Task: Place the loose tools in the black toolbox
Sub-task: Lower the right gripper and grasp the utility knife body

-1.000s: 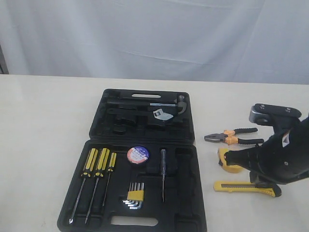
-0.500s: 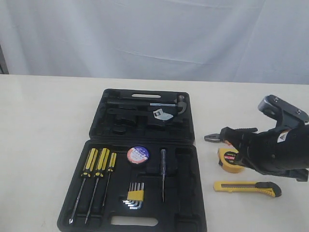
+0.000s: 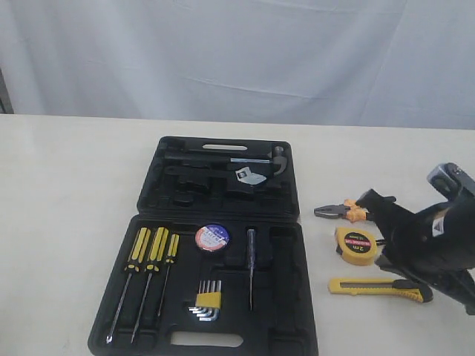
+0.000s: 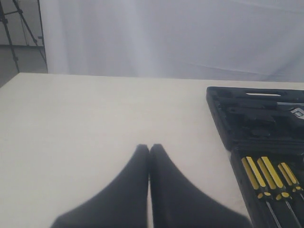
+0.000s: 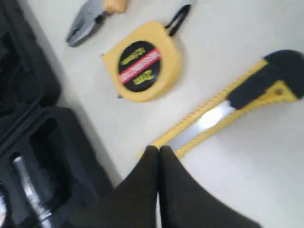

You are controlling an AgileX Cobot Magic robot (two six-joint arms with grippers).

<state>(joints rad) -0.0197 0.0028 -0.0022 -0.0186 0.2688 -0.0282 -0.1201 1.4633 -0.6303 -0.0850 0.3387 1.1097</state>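
Observation:
The black toolbox lies open on the table, and the black tape roll with its blue-white label sits in its near half. To its right lie the pliers, the yellow tape measure and the utility knife. My right gripper hangs shut and empty above these loose tools. In the right wrist view its tips stand over the blade end of the knife, near the tape measure, the pliers and the toolbox edge. My left gripper is shut over bare table, left of the toolbox.
Three yellow-and-black screwdrivers, hex keys in a yellow holder and a tester screwdriver sit in the near half. A hammer lies in the far half. A white curtain hangs behind the table.
My right gripper has turned almost on the spot, uncovering the tape measure. The tools and toolbox have not moved.

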